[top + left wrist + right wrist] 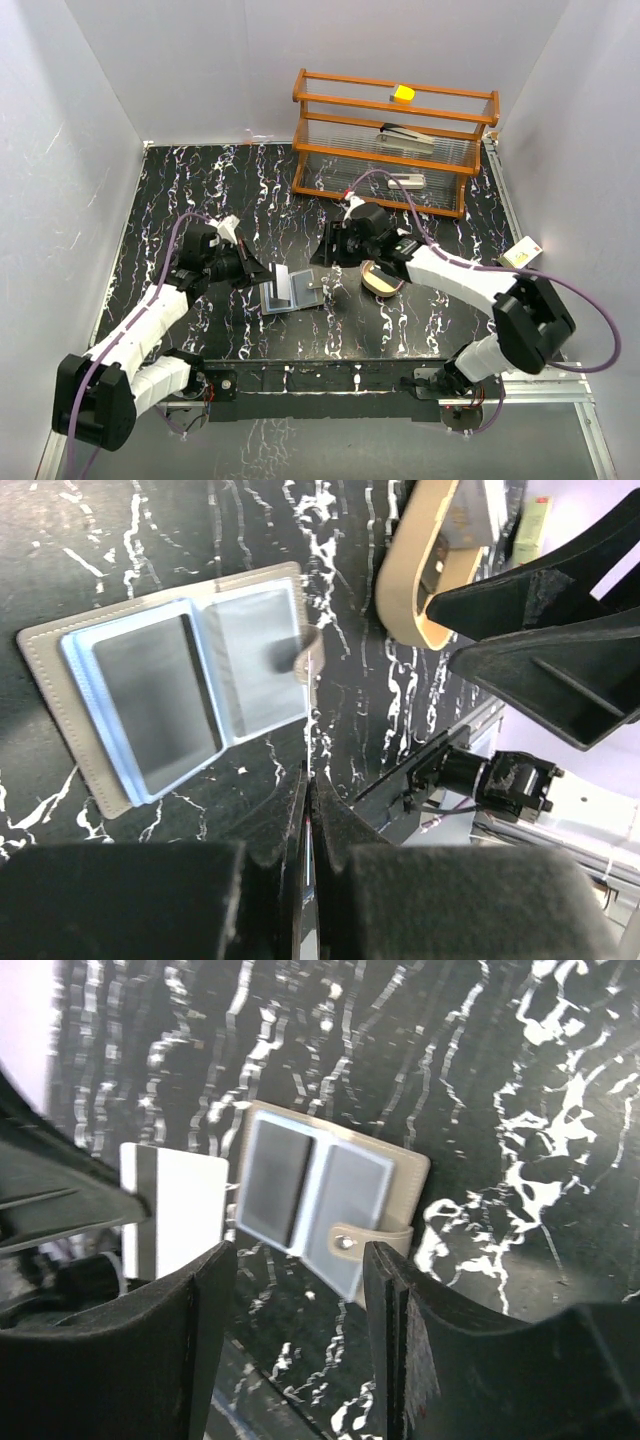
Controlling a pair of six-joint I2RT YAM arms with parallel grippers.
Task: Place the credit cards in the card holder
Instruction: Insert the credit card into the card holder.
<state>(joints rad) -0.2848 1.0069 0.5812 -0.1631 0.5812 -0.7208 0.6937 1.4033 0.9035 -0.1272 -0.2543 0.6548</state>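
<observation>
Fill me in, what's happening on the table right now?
The left fingers are shut on a white card with a dark stripe, holding it next to the card holder, which lies open on the table. The right fingers are open and hover by the holder's snap strap, gripping nothing. The card is not in a slot yet.

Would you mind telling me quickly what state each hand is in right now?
Left hand: closed on a white credit card with a dark stripe.
Right hand: open, holding nothing.
</observation>
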